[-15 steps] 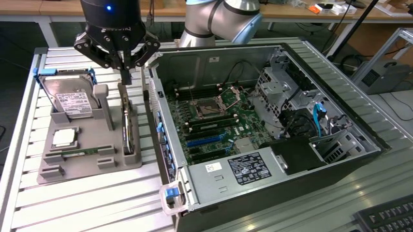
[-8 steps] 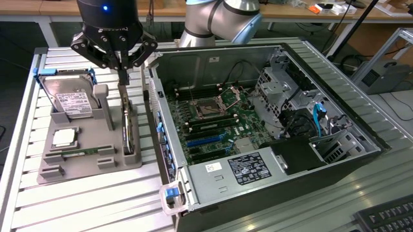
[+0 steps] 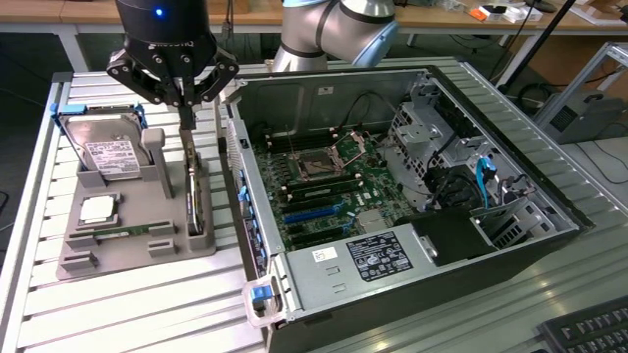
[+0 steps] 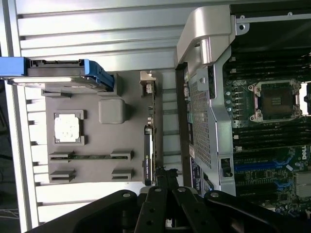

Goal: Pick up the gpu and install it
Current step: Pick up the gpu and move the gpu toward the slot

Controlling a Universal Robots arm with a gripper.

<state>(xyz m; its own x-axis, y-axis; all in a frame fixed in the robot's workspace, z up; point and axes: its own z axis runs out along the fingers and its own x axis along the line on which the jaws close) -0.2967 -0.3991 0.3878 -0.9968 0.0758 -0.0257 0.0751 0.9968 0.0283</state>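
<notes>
Directly beneath the black gripper, the thin green-and-black gpu card stands on edge in a grey moulded parts tray. The fingers are shut and empty above its upper edge, and the open metal computer case lies just beside them.

Black gripper (blue light glowing) on a silver-grey arm.

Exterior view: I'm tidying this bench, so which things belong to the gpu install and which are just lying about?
In the job: gpu, upright in the grey holder; gripper, shut and empty above its top edge; open computer case; motherboard.
Lying about: hard drive; processor chip; memory stick; keyboard.
</notes>
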